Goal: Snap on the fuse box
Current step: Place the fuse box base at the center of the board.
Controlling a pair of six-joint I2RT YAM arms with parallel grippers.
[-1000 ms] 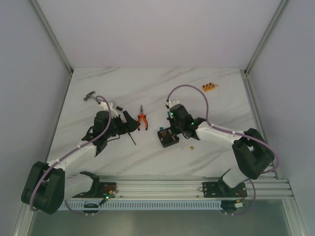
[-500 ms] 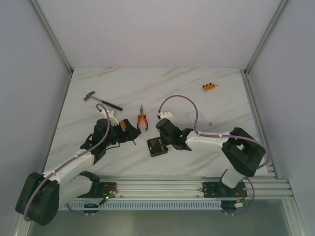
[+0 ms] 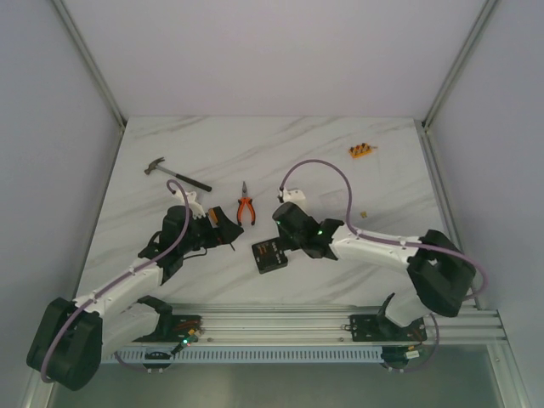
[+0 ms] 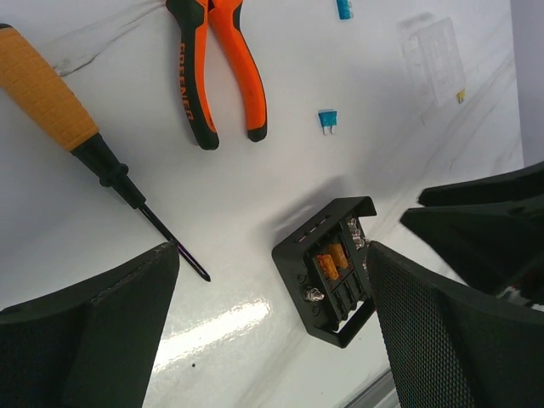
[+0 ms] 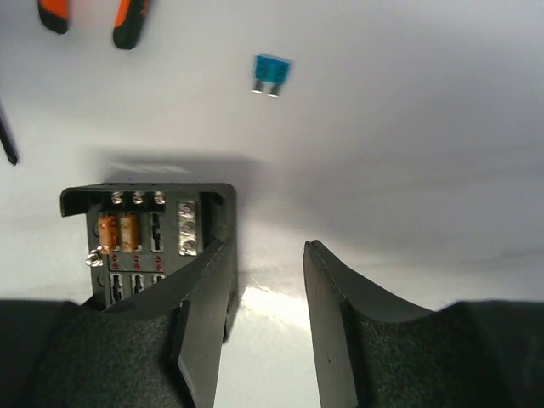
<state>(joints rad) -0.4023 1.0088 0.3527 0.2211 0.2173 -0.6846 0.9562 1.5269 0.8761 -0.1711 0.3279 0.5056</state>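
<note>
- Lying lidless on the white marble tabletop (image 3: 340,153), the small black square plastic fuse box (image 5: 149,246) sits at 9 o'clock, just beside the right fingers (image 5: 204,306).
- Those fingers are narrowly parted, empty, and nearer.
- Empty too, the left fingers (image 4: 110,323) gape wide.

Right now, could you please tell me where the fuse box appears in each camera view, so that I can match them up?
Top external: the fuse box sits near the centre, slightly below the middle.
Left wrist: lower centre-right, open top and orange fuses showing.
Right wrist: lower left, its near part hidden.
Shared landmark: the orange-handled pliers, above the box in every picture; only the handle ends show in the right wrist view.
</note>
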